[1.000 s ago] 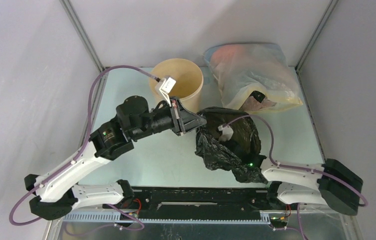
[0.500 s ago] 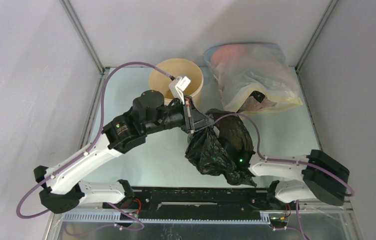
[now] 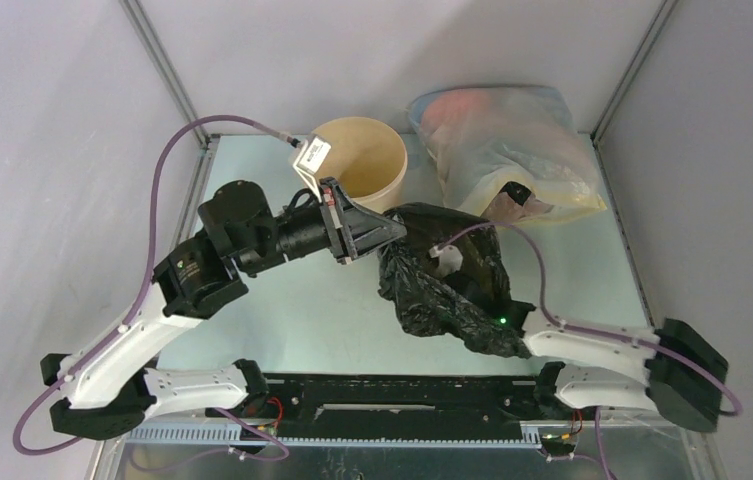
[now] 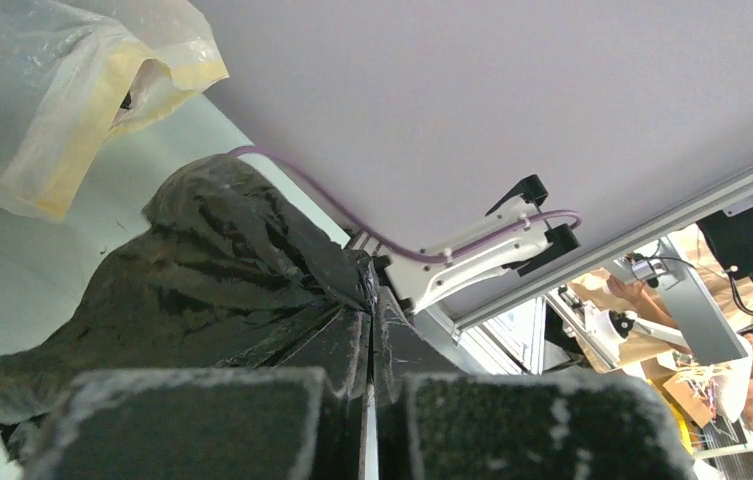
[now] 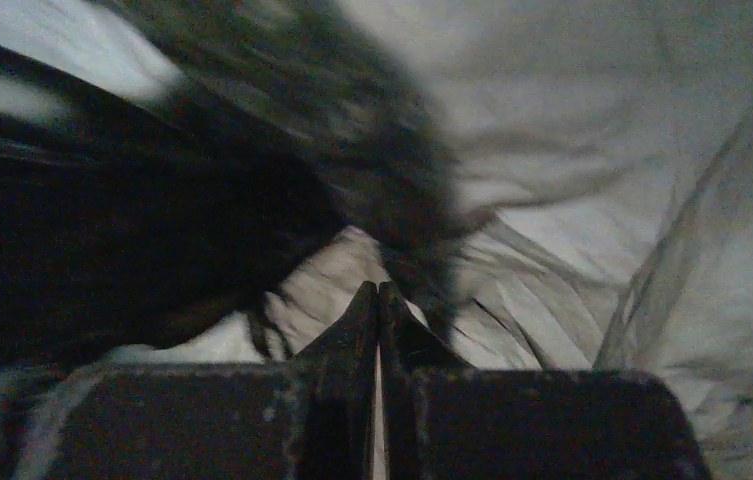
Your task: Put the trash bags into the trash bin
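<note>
Sideways, left gripper [image 3: 402,233] pinches trash bag [image 3: 430,300]; right gripper [image 5: 379,291] shrouded.

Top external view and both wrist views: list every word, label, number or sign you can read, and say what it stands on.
No text can be read in any view.
On the white tag by the left arm's cable: any print is too small to read.
On the trash bin, the black trash bag and the translucent bag: no print visible.
</note>
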